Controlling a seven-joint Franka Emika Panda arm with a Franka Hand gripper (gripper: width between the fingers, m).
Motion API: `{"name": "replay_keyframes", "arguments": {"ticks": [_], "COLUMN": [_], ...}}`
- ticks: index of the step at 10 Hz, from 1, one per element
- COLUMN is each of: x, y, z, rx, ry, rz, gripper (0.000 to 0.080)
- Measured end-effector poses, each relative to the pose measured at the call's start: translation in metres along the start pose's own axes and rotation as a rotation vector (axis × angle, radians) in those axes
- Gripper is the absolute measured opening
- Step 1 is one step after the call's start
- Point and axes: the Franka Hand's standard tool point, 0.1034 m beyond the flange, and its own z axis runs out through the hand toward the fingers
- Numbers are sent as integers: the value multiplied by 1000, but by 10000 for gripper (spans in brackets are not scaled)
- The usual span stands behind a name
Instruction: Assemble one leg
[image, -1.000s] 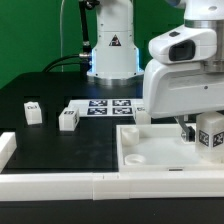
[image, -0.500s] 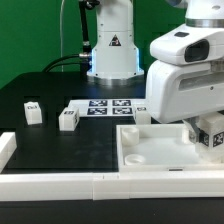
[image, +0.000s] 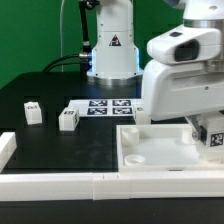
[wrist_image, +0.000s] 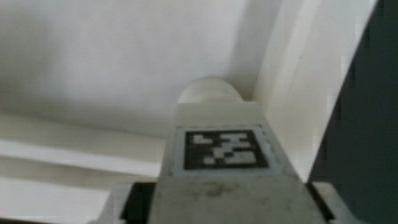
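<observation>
White leg (image: 214, 140) (marker tag facing outward) is clamped between the gripper (wrist_image: 224, 204) fingers, directly over the white panel (image: 150, 152); contact with it cannot be determined. Three spare legs (image: 33, 112) stand on the black worktop (image: 60, 150), two of them well apart from the gripper.

Exterior camera faces the table (image: 60, 150) from low front; wrist camera closely views the leg (wrist_image: 224, 147) both share.
</observation>
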Motion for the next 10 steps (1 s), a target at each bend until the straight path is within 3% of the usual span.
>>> {"name": "replay_keyframes", "arguments": {"ticks": [3, 6, 7, 10], "x": [1, -1, -1, 1], "y": [2, 1, 1, 2], "z": [0, 1, 1, 1], "rx": [21, 14, 10, 37], "ry": [3, 10, 12, 6], "rz": [455, 870, 979, 1165], "gripper": [287, 288, 288, 288]}}
